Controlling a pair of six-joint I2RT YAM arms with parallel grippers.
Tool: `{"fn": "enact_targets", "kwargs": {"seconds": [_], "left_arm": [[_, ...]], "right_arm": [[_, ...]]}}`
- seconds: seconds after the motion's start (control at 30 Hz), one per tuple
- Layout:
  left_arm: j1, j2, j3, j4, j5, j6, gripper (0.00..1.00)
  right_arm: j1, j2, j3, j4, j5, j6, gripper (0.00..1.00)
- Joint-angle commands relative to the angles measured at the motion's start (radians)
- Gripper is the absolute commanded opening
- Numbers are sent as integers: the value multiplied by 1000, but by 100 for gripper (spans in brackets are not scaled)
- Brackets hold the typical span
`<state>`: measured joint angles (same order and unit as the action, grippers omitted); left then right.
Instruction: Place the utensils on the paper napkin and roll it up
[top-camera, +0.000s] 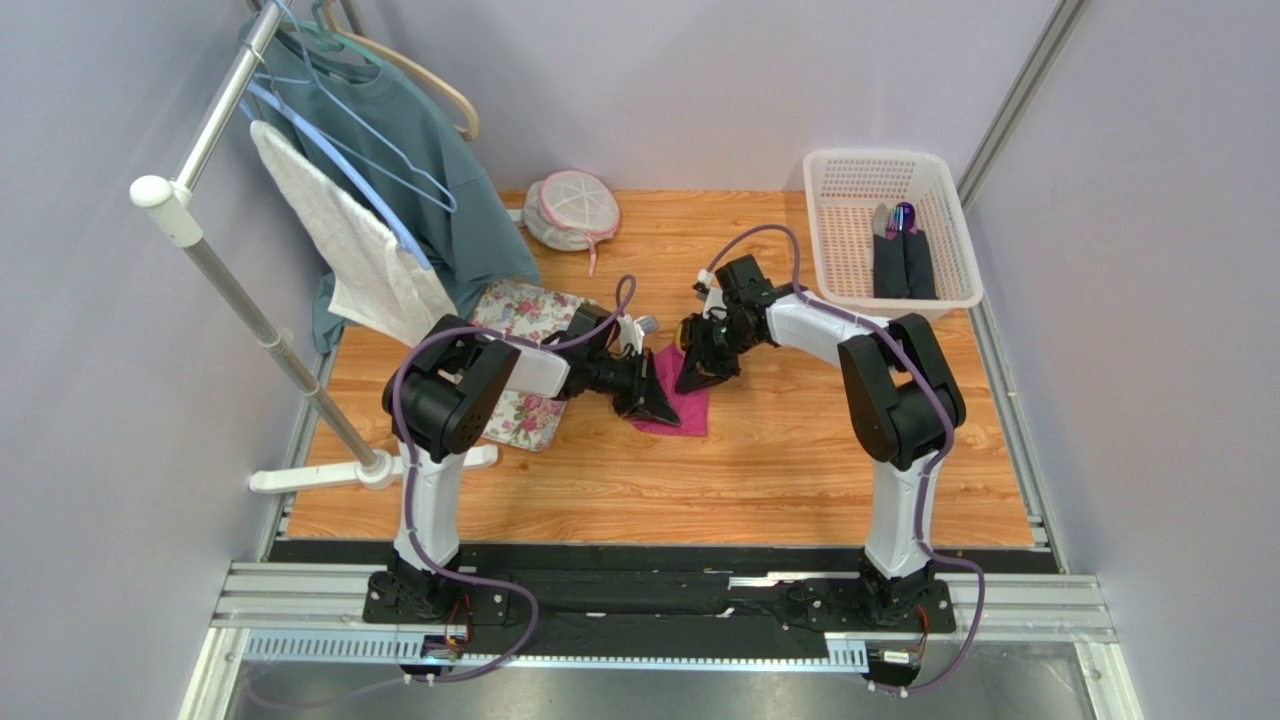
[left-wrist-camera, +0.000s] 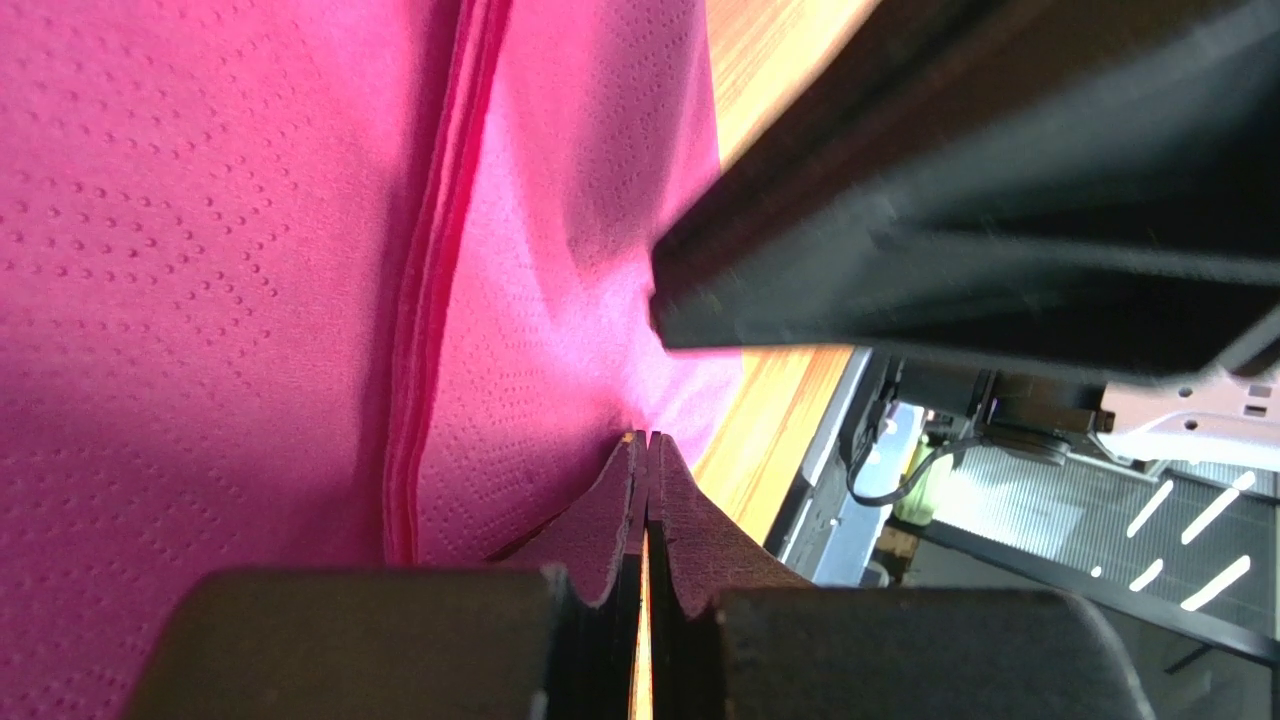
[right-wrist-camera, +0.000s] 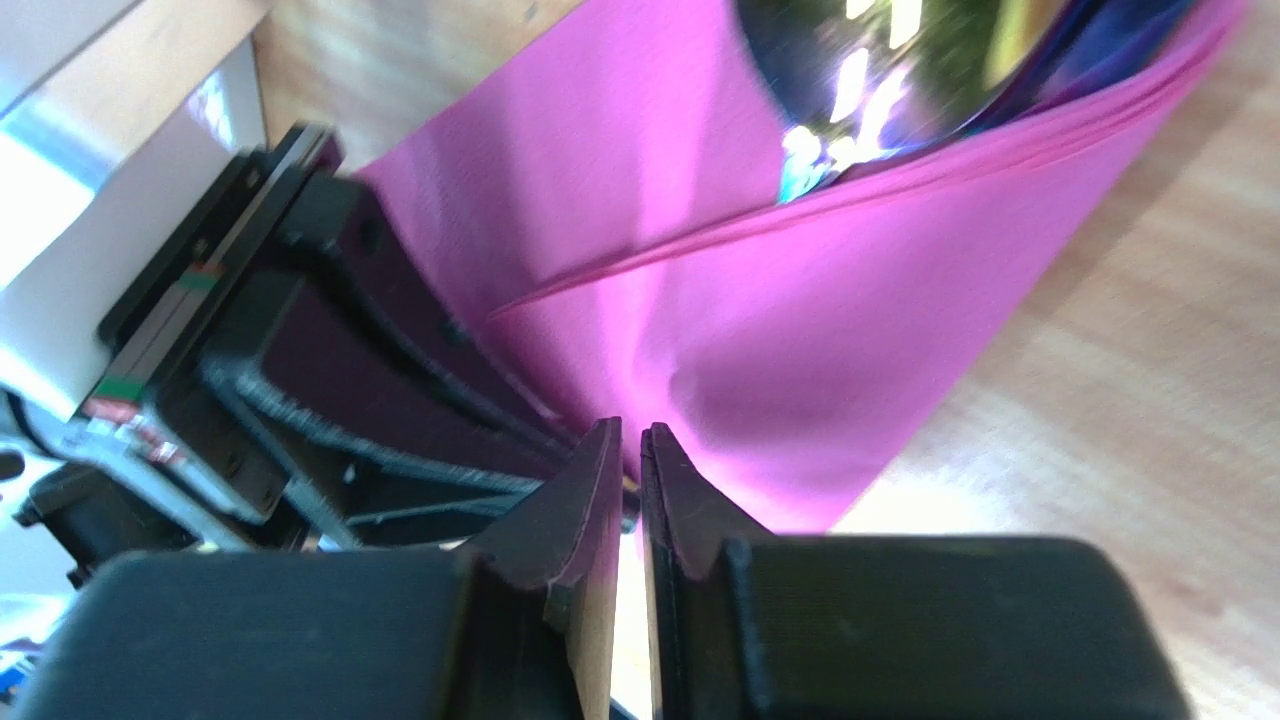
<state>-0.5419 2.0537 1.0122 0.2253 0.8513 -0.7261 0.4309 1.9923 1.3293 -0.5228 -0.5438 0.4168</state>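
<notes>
The magenta paper napkin (top-camera: 687, 411) lies folded on the wooden table between both arms. My left gripper (top-camera: 667, 402) comes in from the left. Its jaws are pressed together at the napkin's puckered edge (left-wrist-camera: 648, 440), and the paper (left-wrist-camera: 226, 300) draws in toward the tips. My right gripper (top-camera: 691, 378) meets it from the far side. Its jaws stand a thin slit apart (right-wrist-camera: 633, 435) against the napkin (right-wrist-camera: 781, 345). A shiny rounded utensil (right-wrist-camera: 902, 75) sits inside the fold, and the rest of the utensils are hidden.
A floral cloth (top-camera: 526, 368) lies left of the napkin. A white basket (top-camera: 891, 225) with dark purple-tipped items stands back right. A clothes rack (top-camera: 226, 285) with hangers, a teal garment and a white towel fills the left. A round pouch (top-camera: 573, 207) sits at the back.
</notes>
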Motion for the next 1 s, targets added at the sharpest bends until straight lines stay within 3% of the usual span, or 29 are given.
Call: {"fn": "enact_targets", "kwargs": {"seconds": [0.0,0.33,0.97], "left_arm": [[5,46,11,-66,-83,63,1],[3,39,-1,-83,-84,86,1],[5,45,-15,-80,-81,91,1]], "right_arm": [[23,-36,-10,-31,-16,-35,13],[31,19,-21,-6,21,-50,12],[-26,129,145,-14,74,-93,11]]}}
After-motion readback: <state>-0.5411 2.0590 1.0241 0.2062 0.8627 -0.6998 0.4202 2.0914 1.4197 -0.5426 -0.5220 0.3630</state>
